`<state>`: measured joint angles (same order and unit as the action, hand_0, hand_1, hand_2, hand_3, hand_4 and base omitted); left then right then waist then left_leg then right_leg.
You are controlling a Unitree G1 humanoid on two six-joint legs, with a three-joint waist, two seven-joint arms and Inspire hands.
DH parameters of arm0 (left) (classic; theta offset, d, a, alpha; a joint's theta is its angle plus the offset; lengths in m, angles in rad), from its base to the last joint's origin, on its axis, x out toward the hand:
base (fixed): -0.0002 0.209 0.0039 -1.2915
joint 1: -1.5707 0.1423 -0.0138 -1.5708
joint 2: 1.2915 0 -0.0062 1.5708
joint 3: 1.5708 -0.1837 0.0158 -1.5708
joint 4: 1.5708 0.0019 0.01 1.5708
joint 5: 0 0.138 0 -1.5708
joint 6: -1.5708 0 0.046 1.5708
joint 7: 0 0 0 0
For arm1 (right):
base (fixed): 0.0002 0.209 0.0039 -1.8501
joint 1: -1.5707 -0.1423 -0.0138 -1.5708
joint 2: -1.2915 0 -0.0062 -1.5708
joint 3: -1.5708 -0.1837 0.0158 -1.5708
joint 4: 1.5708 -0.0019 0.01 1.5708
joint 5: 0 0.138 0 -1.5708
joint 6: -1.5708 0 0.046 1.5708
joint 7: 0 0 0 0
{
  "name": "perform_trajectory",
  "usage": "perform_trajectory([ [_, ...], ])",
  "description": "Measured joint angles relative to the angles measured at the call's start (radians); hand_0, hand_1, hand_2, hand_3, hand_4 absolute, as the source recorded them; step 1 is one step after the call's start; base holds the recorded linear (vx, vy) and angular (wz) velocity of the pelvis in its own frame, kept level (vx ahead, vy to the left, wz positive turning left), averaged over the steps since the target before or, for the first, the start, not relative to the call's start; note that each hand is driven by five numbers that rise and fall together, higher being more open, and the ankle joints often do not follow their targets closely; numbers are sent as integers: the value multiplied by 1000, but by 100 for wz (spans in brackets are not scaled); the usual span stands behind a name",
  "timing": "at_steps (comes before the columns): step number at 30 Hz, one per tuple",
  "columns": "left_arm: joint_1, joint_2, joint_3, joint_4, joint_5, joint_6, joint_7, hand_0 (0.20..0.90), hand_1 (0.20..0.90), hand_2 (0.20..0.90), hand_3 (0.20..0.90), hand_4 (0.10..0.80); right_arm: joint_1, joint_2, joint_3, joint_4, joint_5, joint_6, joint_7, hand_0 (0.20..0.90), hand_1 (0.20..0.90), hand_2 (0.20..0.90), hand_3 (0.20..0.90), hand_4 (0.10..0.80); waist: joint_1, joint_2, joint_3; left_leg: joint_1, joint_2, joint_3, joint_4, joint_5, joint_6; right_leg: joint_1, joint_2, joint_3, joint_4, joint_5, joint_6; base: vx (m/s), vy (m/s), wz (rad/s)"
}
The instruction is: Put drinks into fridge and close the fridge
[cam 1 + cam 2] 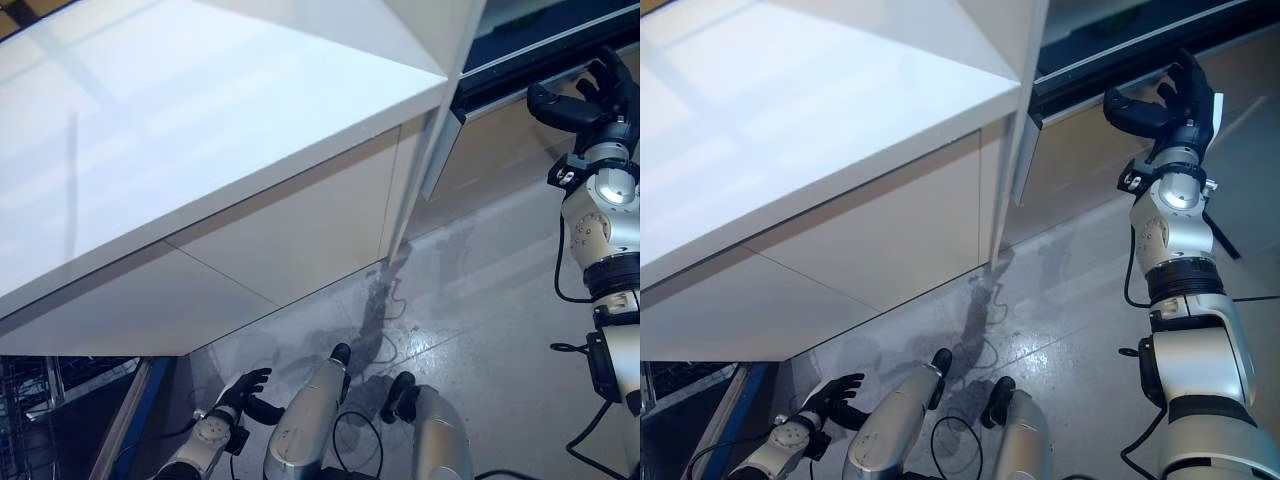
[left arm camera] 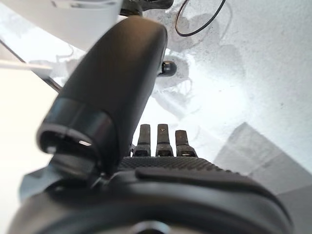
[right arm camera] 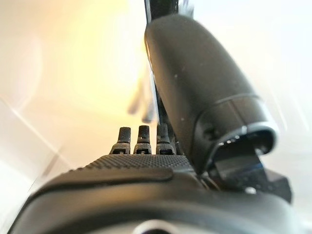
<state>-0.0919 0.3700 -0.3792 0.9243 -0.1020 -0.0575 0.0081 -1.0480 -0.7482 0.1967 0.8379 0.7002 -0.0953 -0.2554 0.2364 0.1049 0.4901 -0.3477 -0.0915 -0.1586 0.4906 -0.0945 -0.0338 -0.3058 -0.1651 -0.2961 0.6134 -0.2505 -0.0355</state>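
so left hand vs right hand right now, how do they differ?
The left hand hangs low near the floor, below the white counter; the right hand is raised by the beige panel under the dark gap. The left hand touches nothing; whether the right hand touches the panel cannot be told. Both are dark, hold nothing, and show relaxed fingers.

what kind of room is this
Probably a kitchen or kitchen-style showroom: a glossy white countertop over beige cabinet fronts, a polished grey floor, and what may be a dish rack lower left.
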Motion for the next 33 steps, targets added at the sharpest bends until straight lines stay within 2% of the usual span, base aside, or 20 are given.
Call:
perform_trajectory([
  [5, 11, 2, 0, 0, 17, -1, 0, 900, 900, 900, 900, 800, -10, 1, 6, 0, 0, 0, 12, 900, 900, 900, 900, 800, 36, -2, -1, 40, -1, 1, -18, 0, 4, 47, -1, -1, -31, 6, 20, 64, -23, 2],
  [12, 7, 15, -1, -1, 42, -1, -2, 900, 900, 900, 900, 800, -6, 13, 2, 7, 2, 1, 12, 900, 900, 900, 900, 800, 14, -19, -7, 71, 5, 16, -30, -1, 20, 84, 8, 10, -82, 28, 39, 5, -45, -7],
  [15, 10, 44, -1, -3, 42, 4, -6, 900, 900, 900, 900, 800, 28, 52, -16, -11, 1, 1, 12, 900, 900, 900, 900, 800, -4, -56, -27, 105, 24, 48, -79, 4, 26, 103, 27, 43, -137, 53, 40, -35, -102, -34],
  [17, 10, 56, 10, -5, 41, 9, -18, 900, 900, 900, 900, 800, 105, 73, -49, -75, 0, 1, 13, 900, 900, 900, 900, 800, -15, -83, -42, 124, 36, 68, -106, 7, 29, 113, 42, 59, -173, 68, 38, -23, -99, -32],
  [19, 27, 64, 30, -7, 36, 32, -49, 900, 900, 900, 900, 800, 252, 113, -77, -189, -26, 2, 20, 900, 900, 900, 900, 800, -33, -115, -71, 154, 50, 94, -149, 14, 33, 140, 59, 86, -234, 96, 45, 7, -83, -45],
  [22, 63, 46, 79, -11, 15, 54, -87, 900, 900, 900, 900, 800, 486, 186, -84, -313, -55, 9, 46, 900, 900, 900, 900, 800, -97, -146, -128, 200, 60, 128, -220, 27, 43, 175, 75, 120, -321, 133, 59, 51, -74, -39],
  [24, 92, 15, 125, -10, -9, 58, -106, 900, 900, 900, 900, 800, 671, 256, -91, -340, -96, 8, 72, 900, 900, 900, 900, 800, -133, -145, -176, 249, 63, 153, -276, 32, 50, 218, 82, 143, -384, 159, 69, 52, -71, -42],
  [27, 116, -18, 155, -8, -56, 63, -116, 900, 900, 900, 900, 800, 879, 296, -89, -321, -121, 8, 118, 900, 900, 900, 900, 800, -172, -122, -226, 303, 66, 182, -347, 40, 59, 266, 95, 165, -464, 185, 79, -6, -75, -31],
  [29, 127, -41, 175, -2, -82, 63, -129, 900, 900, 900, 900, 800, 973, 326, -80, -264, -136, 8, 141, 900, 900, 900, 900, 800, -204, -108, -254, 338, 66, 186, -383, 45, 60, 300, 97, 167, -508, 196, 83, -30, -34, -13],
  [33, 137, -68, 195, 11, -87, 64, -131, 900, 900, 900, 900, 800, 1058, 410, -52, -136, -206, 9, 176, 900, 900, 900, 900, 800, -239, -103, -303, 388, 74, 196, -446, 58, 55, 341, 108, 173, -561, 209, 81, -61, 1, -8],
])
